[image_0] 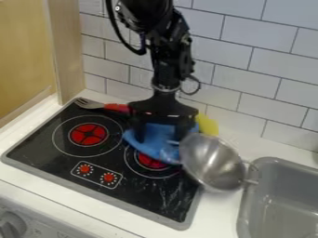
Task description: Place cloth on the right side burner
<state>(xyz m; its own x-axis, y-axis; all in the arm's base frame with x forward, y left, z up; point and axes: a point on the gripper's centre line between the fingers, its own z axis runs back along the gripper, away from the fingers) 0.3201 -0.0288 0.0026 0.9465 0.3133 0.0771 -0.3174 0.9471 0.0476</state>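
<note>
Blue cloth (pixel 151 144) lies partly over the right burner (pixel 149 162) under the gripper (pixel 162 135), released with fingers wide apart, contact unclear.

White tiled wall, wooden panel (pixel 64 46).

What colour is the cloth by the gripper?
The cloth is blue, clearest in the camera view.

White counter (pixel 225 214) carries black cooktop (pixel 43 144), red-handled fork (pixel 91 104) at its back, blue cloth (pixel 156 143) partly over right burner (pixel 149 161), tilted metal bowl (pixel 211 162) by grey sink (pixel 282 168).
</note>
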